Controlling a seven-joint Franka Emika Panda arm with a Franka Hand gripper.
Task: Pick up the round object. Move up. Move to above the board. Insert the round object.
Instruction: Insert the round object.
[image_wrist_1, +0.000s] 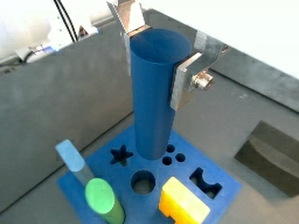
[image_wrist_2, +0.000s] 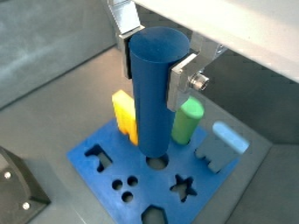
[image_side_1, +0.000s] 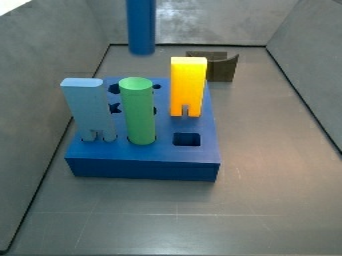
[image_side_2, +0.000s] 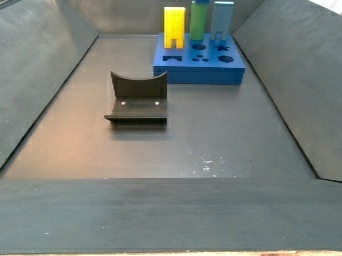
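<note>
Currently holding the round object (image_wrist_1: 158, 92), a tall dark blue cylinder, upright between the silver plates of the tool (image_wrist_1: 162, 54), clamped on its upper part in both wrist views. Hanging above the board (image_wrist_2: 100, 166), lower end near the round hole (image_wrist_2: 156, 162). Best done by keeping the cylinder vertical, centring it over that hole, then lowering slowly without brushing the neighbours.

Already standing in the board: a yellow block (image_side_1: 189, 84), a thicker green cylinder (image_side_1: 138, 110) and a pale blue block (image_side_1: 84, 108). Star, three-dot and square holes open, as far as visible. Small dark olive U-shaped block (image_side_2: 136, 98) resting on the table, well apart.
</note>
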